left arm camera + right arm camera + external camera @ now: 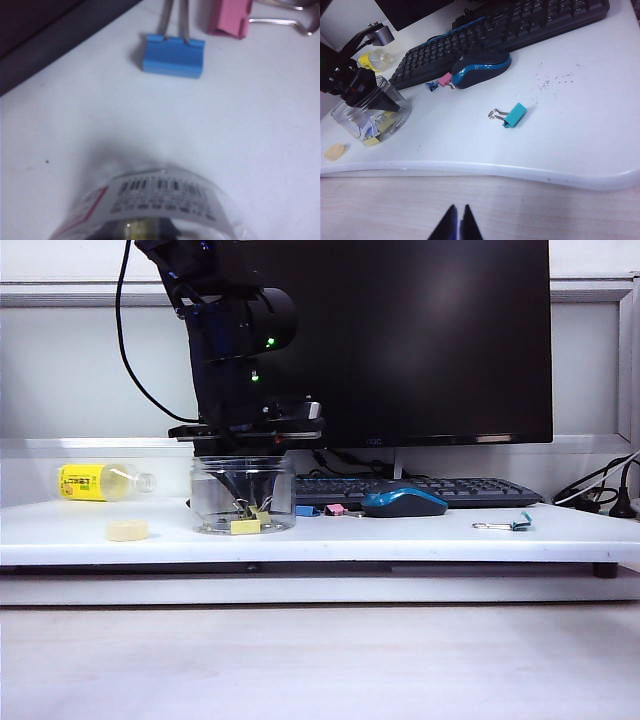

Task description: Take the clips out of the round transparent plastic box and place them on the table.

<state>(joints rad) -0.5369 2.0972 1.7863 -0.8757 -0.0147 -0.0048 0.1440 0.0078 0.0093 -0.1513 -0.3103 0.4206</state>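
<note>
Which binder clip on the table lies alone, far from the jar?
The teal clip. It lies by itself on the bare table, right of the mouse, while the blue clip and pink clip lie together near the jar.

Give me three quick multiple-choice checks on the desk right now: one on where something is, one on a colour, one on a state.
1. Where is the left gripper?
A. Down inside the clear jar
B. Over the mouse
C. Beside the bottle

2. What colour are the clips in the jar?
A. Pink
B. Yellow
C. Teal

3. How does the right gripper stand?
A. Wide open over the keyboard
B. Clamped on the teal clip
C. Shut, off the table's front edge, holding nothing

Answers:
1. A, the exterior view shows its fingers reaching down through the jar's mouth.
2. B, yellow bodies lie on the jar's floor in the exterior and right wrist views.
3. C, its tips meet above the wooden floor, with the teal clip lying apart on the table.
</note>
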